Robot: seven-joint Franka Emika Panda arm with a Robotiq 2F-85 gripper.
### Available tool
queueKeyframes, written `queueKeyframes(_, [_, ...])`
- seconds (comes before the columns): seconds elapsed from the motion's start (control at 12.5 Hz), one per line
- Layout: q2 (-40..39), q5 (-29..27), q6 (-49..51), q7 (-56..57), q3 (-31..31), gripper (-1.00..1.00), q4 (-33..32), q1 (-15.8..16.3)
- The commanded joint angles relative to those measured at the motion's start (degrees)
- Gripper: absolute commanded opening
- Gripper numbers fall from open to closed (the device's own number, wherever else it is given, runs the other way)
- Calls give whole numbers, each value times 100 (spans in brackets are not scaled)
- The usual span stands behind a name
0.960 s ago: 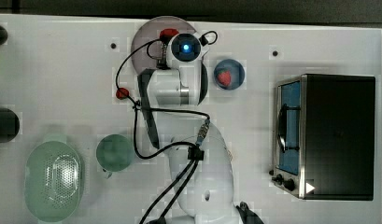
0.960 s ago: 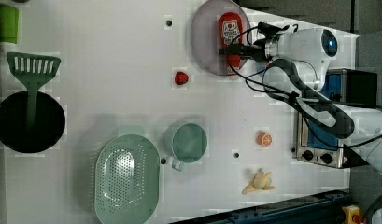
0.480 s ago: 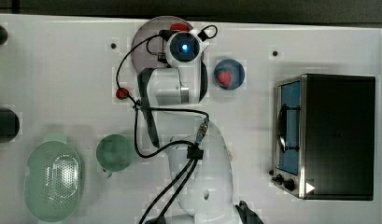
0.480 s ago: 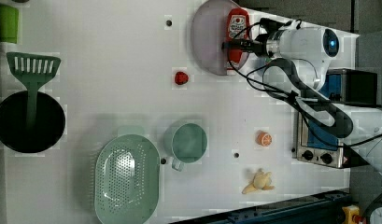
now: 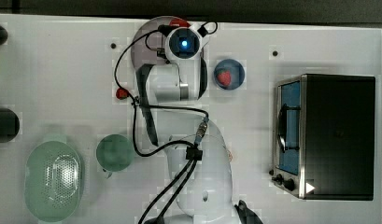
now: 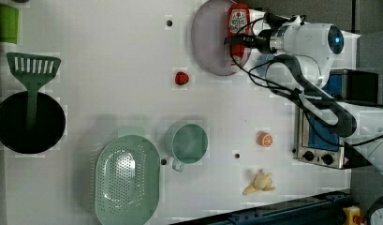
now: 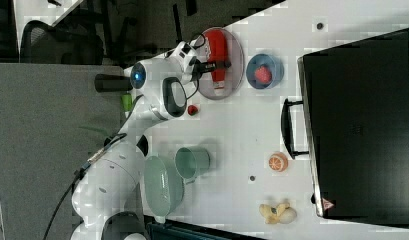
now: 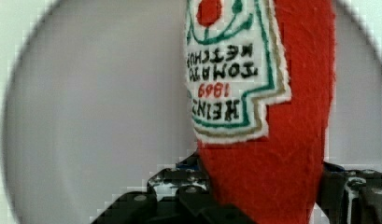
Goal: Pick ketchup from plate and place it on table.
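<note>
From my remote station I see the claw [image 8: 261,196] closed around the upper body of the ketchup [image 8: 268,140], one finger [image 8: 179,186] pressed on either side of the red plush bottle, in the wrist view. The jaws stand partly open, as wide as the bottle they grip. The ketchup [image 6: 238,23] is over the plate [image 6: 210,40], along the plate's edge nearest the arm in the left view; whether it rests on the plate or is lifted off it I cannot tell. In the right view the bottle [image 7: 219,52] lies lengthwise across the plate [image 7: 234,75], with the claw [image 7: 218,64] clamped across its middle.

Taking the plate as my landmark: a small red blob [image 6: 181,78] sits on the table [image 6: 109,70] just beside the plate's rim. In the top view a blue dish [image 5: 229,73] holding a strawberry [image 5: 223,77] lies near the plate [image 5: 142,46], toward the top view's right. A toaster oven [image 5: 326,135] stands well apart from the plate, beyond the blue dish. A green cup [image 6: 187,143] and a pale green colander [image 6: 127,180] sit well apart from the plate. An orange half [image 6: 265,139] and a pale shell-like item [image 6: 259,183] lie near the oven, far from the plate.
</note>
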State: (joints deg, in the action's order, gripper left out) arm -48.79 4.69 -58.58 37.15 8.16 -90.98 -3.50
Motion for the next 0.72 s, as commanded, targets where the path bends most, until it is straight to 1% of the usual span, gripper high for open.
queueKeyframes(0.08, [595, -2, 585, -329, 51, 24, 489, -38])
queueKeyframes(0.24, [983, -137, 1419, -355, 51, 24, 582, -92])
queueKeyframes(0.48, [1673, -582, 2587, -355, 28, 24, 563, -221])
queueKeyframes(0.72, [2338, -593, 3717, -354, -47, 24, 379, -394])
